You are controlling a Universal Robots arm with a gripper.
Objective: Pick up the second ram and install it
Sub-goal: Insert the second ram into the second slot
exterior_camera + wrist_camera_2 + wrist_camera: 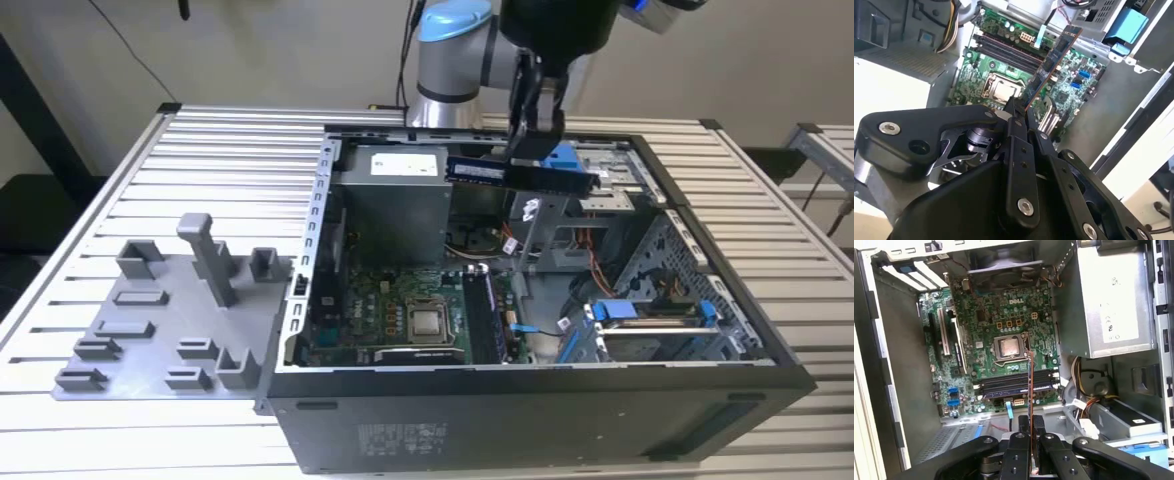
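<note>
At the exterior view's left, a grey plastic tray with blocks and posts lies on the slatted worktop. Just beside it towards the right stands an open computer case, its side off. Inside, the power supply sits at the far end. The motherboard lies flat on the case floor below it, with the processor socket and the memory slots next to each other.

Further right, the claw hangs over the far part of the case, clamped on the second ram. The stick is held lengthwise and clear of the board, above the case interior. In both wrist views the ram juts from the closed claw out over the motherboard, apart from the slots. At the exterior view's right is a blue-tabbed drive bracket.
</note>
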